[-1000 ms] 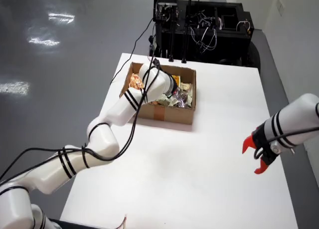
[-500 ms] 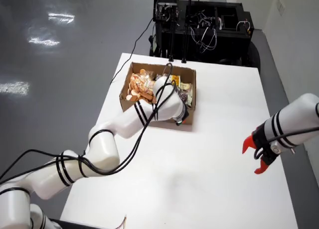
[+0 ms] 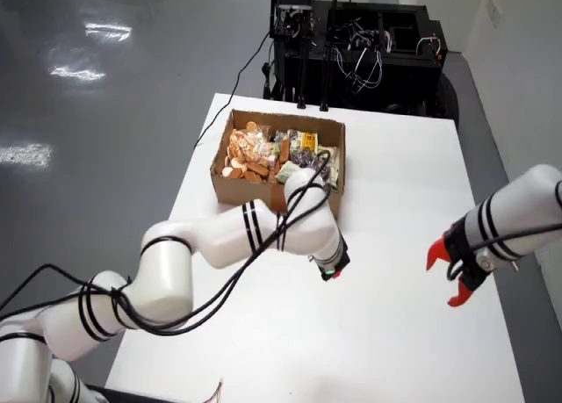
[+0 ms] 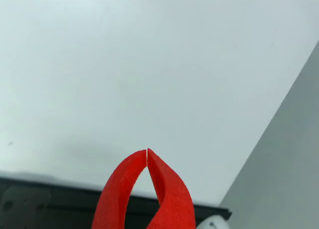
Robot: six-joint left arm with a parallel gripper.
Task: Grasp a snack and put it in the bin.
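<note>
A cardboard box (image 3: 263,190) stands at the far left of the white table (image 3: 395,183), holding several snack packs (image 3: 250,148), orange ones at its left and darker and green ones at its right. My white arm bends in front of the box, with my gripper (image 3: 330,271) low over the table, just off the box's front right corner. In the overhead view the wrist hides most of it. In the wrist view my red gripper (image 4: 147,151) is shut, its tips touching with nothing between them, and only bare table shows beneath.
A second white arm with a red gripper (image 3: 450,276) hangs over the table's right side. Black equipment with cables (image 3: 351,43) stands behind the far edge. The wrist view shows the table's edge and grey floor (image 4: 294,164) at right.
My arm has pulled out of the box and swung toward the near right, and the gripper now sits over the table in front of the box. The second arm has not moved.
</note>
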